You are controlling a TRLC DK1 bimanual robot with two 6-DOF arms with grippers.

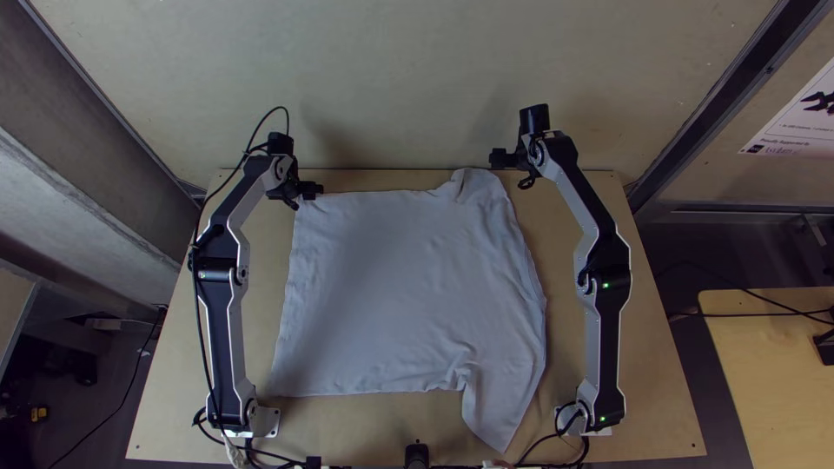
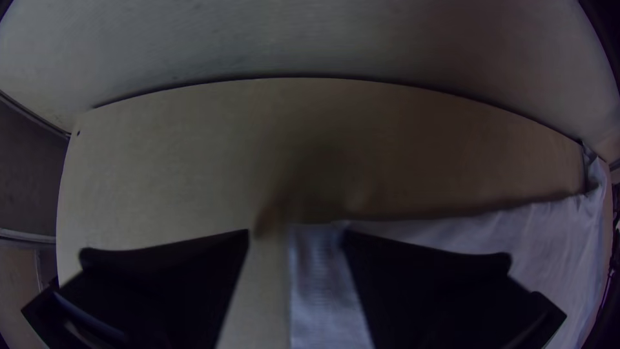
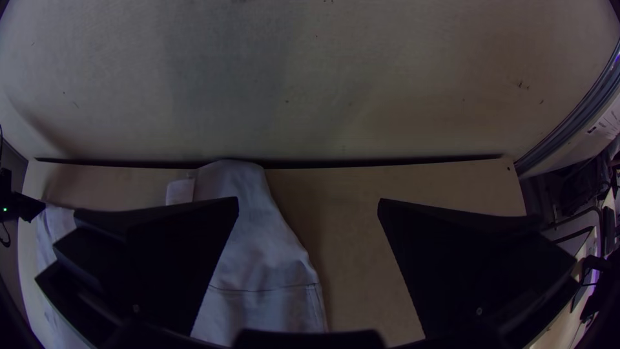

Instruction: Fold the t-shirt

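While the white t-shirt (image 1: 408, 287) lay spread mid-frame in the top view, my left gripper (image 1: 310, 189) was at its upper-left corner, my right gripper (image 1: 499, 160) near its upper right. Left wrist view: partly open, clamping nothing; a shallow bite risked slipping. Right wrist view: wide open, empty; cloth off-centre risked a miss.

A pale panel (image 1: 391, 69) stands just beyond the left gripper (image 1: 310, 189) and the right gripper (image 1: 499, 159), and the light wooden table (image 1: 156, 434) lies below the left one. Well to the right of the right gripper are a dark post (image 1: 712, 104), a white printed sheet (image 1: 795, 117) and a second wooden table (image 1: 764, 347). Left of the left gripper are a grey wall (image 1: 43, 95) and a small yellow thing (image 1: 39, 414), well apart from it.
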